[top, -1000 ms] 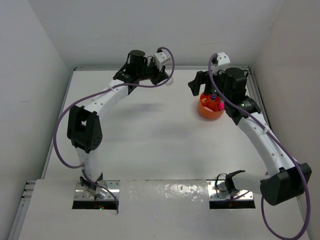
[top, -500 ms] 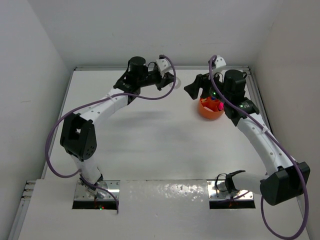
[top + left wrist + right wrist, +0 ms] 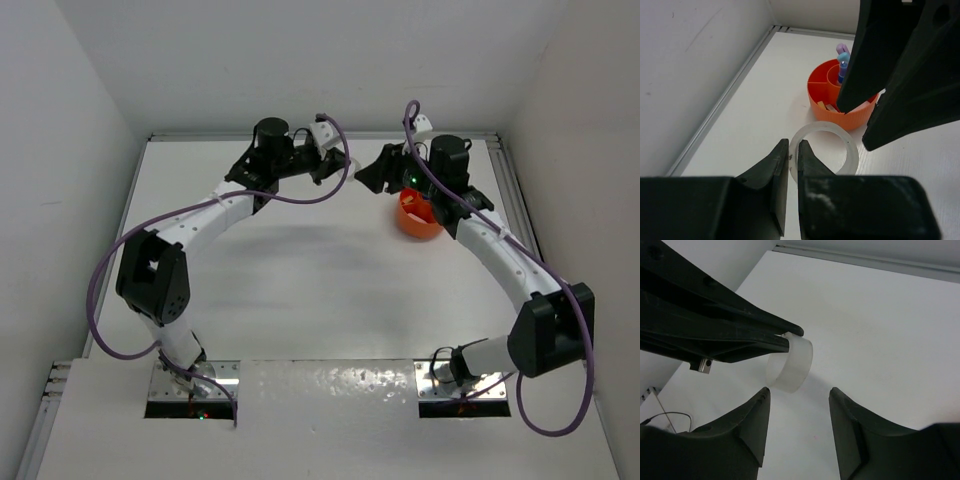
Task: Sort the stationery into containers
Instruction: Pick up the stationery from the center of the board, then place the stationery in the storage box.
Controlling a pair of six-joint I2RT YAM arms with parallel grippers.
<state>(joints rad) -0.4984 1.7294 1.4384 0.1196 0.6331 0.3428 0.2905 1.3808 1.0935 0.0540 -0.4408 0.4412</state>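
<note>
Overhead, white walls (image 3: 60, 120) box a plain white counter (image 3: 300, 290); left gripper (image 3: 792, 146) clamps the clear plastic ring (image 3: 790, 365), edge-on to the parted, empty right gripper (image 3: 800, 392).

White matte desk (image 3: 300, 290), with walls along its left, far and right sides. A round, low orange tub (image 3: 420, 228) stands upright directly on it, far right, close to the far-right corner; inner dividers are visible. Two metal plates, left (image 3: 190, 388) and right (image 3: 465, 392), sit at the near edge under the arm bases.
</note>
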